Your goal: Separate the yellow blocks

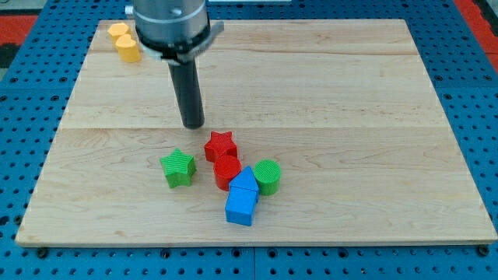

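Two yellow blocks sit touching at the view's top left corner of the wooden board: a yellow hexagon-like block and a yellow cylinder-like block just below and right of it. My tip rests on the board well below and to the right of them, just above and left of the red star.
A cluster lies at the lower middle: a green star, a red cylinder, a green cylinder, a blue triangular block and a blue cube. Blue pegboard surrounds the board.
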